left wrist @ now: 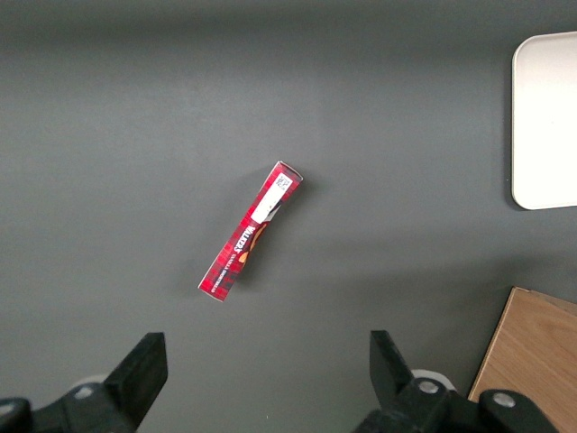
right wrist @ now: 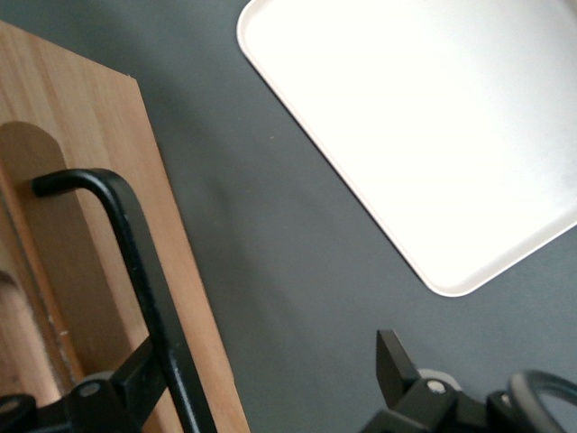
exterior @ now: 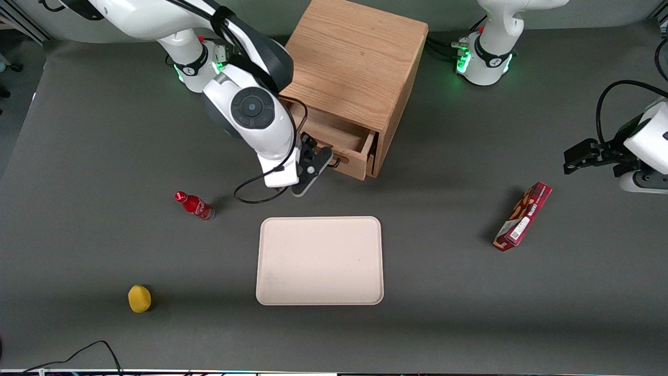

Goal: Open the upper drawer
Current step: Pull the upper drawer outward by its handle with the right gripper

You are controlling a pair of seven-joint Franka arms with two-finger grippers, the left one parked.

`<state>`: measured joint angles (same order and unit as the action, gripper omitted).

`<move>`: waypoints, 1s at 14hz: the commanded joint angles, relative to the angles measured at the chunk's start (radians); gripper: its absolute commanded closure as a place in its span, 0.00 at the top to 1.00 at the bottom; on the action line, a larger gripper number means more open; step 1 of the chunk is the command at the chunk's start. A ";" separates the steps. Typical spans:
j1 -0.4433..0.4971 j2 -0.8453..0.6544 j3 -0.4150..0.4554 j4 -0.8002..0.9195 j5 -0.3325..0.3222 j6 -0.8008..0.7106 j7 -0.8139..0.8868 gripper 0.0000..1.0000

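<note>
Right arm reaching well above the table, gripper (exterior: 324,163) angled down, fingers parted

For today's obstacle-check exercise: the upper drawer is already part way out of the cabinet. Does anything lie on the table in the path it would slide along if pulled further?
Nothing visible blocks it. The gripper is at the handle of the upper drawer. The tray lies nearer the front camera, with bare table between it and the drawer front.

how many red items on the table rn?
2. A small red bottle on the working arm's side of the tray, near the gripper at the open upper drawer; a red box toward the parked arm's end. None seems hidden.
</note>
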<state>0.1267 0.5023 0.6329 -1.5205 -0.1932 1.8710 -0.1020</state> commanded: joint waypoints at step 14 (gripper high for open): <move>0.007 0.188 -0.119 0.281 -0.063 -0.030 -0.120 1.00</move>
<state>0.1219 0.6418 0.5348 -1.3272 -0.2258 1.8625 -0.1916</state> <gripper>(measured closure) 0.000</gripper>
